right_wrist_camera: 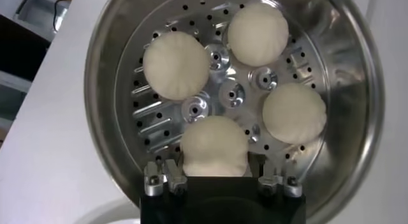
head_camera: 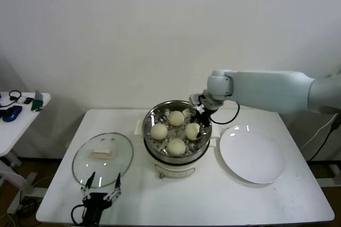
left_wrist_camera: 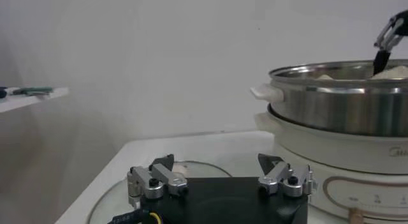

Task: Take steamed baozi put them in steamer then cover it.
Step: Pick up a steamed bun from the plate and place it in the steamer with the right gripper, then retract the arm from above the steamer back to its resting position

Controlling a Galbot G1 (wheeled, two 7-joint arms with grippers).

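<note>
The steel steamer (head_camera: 153, 115) stands on its white pot base at the table's middle; it also shows in the left wrist view (left_wrist_camera: 338, 107) and the right wrist view (right_wrist_camera: 105, 66). All four baozi lie on its perforated floor (head_camera: 176, 118) (head_camera: 159, 131) (head_camera: 176, 146) (head_camera: 192, 130). My right gripper (head_camera: 201, 123) (right_wrist_camera: 215, 174) hangs inside the steamer, its fingers open on either side of the right-hand baozi (right_wrist_camera: 213, 145). The glass cover (head_camera: 102, 157) (left_wrist_camera: 191, 169) lies flat on the table left of the steamer. My left gripper (head_camera: 103, 187) (left_wrist_camera: 220, 171) is open and empty at the cover's near edge.
A flat white plate (head_camera: 252, 155) lies right of the steamer, with nothing on it. A small side table (head_camera: 16, 126) with dark items stands at the far left. The right arm reaches in from the right, above the plate's far edge.
</note>
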